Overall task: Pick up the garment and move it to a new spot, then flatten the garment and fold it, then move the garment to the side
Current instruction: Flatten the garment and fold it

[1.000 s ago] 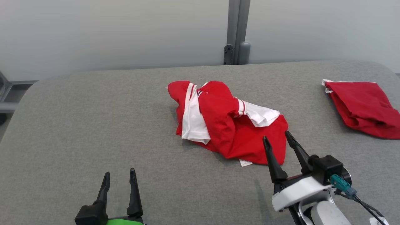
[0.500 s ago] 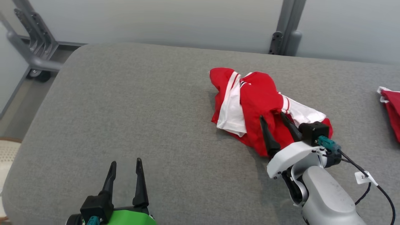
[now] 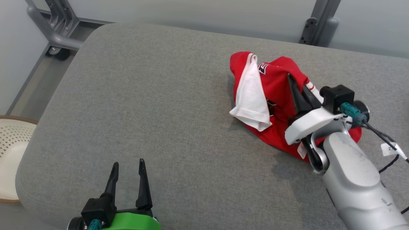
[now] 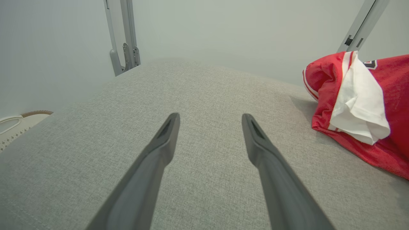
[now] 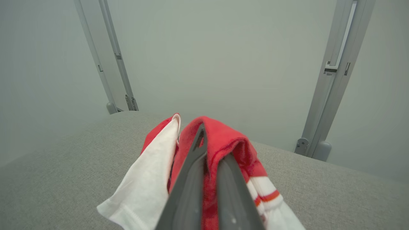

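The right gripper (image 3: 295, 83) is clamped on the red garment (image 3: 276, 83), starting the pick-up; next probably means lifting it clear.

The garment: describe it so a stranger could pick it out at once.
Start at the grey padded table; on its far right part sits a crumpled heap, the garment. It is bright red with a white panel draped down one side, and the right end effector is shut on its peak.

A bare test lab, this was: grey padded table (image 3: 159, 95), blank pale wall (image 3: 191, 9) right behind it, grey metal frame (image 3: 64, 42) on a castor (image 3: 59, 53) off its far-left corner.
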Robot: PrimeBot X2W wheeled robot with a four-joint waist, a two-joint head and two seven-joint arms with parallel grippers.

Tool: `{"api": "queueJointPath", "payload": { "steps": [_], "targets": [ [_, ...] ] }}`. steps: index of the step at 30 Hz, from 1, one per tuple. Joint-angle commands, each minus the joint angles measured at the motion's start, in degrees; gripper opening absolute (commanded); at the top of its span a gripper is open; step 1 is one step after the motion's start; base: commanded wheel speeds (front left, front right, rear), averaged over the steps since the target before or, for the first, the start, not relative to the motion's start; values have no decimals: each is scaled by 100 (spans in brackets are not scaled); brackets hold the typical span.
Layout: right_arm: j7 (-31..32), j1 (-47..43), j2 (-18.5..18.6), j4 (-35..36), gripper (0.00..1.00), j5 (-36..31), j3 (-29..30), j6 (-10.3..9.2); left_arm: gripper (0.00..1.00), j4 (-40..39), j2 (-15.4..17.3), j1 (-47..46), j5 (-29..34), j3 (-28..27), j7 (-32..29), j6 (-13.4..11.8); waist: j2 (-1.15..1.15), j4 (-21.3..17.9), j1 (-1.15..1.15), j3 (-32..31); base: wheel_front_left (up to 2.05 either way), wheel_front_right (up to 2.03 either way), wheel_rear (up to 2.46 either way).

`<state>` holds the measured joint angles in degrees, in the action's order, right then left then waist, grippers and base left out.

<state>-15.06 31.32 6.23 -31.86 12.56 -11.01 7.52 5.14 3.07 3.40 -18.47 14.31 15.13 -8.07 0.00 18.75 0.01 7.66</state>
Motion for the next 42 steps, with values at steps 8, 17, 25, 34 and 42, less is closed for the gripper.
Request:
{"api": "queueJointPath", "payload": {
  "steps": [8, 17, 25, 34, 42],
  "targets": [
    [415, 1011, 976, 758, 0, -205, -664, -6, 100, 2, -15, -168, -145, 158, 1, -17, 0, 10, -1, 37, 0, 0, 0],
    [1194, 2082, 1996, 207, 0, -182, -1523, -7, 100, -8, -17, -345, -247, 389, 2, -20, 0, 423, -1, 346, 0, 0, 0],
    [940, 3214, 2413, -1198, 0, -608, -1933, -8, 100, 5, -17, -581, -365, 726, 1, -85, 0, 946, -1, 844, 0, 0, 0],
    [777, 3491, 1925, -2742, 100, -582, -1815, -8, 100, 22, -17, -698, -478, 911, 2, -181, 0, 1028, -1, 1017, 0, 0, 0],
    [462, 3626, 1726, -3195, 100, -210, -2015, -8, 100, 66, -15, -711, -331, 832, 1, -146, 0, 554, -1, 834, 0, 0, 0]
  ]
}}
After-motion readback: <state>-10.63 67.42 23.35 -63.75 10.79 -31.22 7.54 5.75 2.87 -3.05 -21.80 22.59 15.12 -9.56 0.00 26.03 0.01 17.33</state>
